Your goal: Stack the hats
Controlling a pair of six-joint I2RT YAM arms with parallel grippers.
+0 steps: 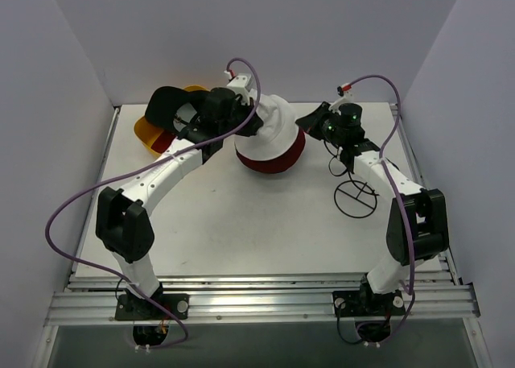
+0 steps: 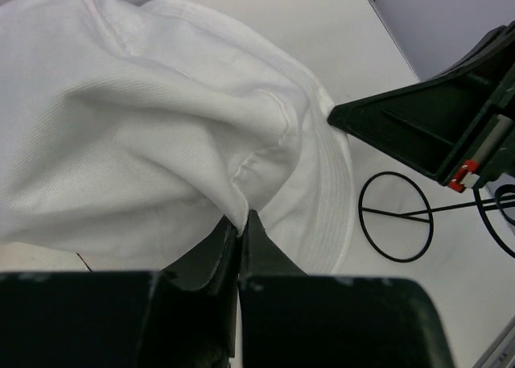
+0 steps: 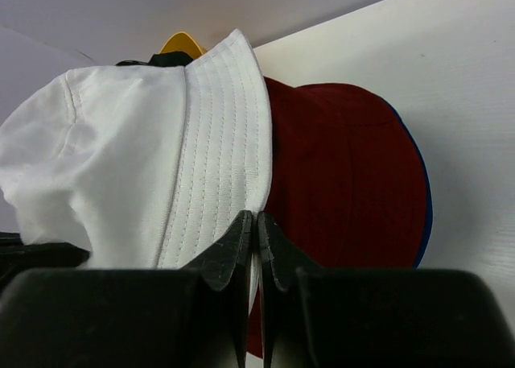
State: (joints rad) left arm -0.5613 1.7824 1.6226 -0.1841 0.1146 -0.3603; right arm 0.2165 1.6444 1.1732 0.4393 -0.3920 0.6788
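Pinching one white hat: left fingers, right fingers; maroon hat beneath.

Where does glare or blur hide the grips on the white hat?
Top view: even light, sharp, soft shadows. Left wrist view: white hat bright but weave visible; left gripper dark, blurred. Right wrist view: brim stitching crisp; right gripper dark, slightly soft. No glare hides either grip.
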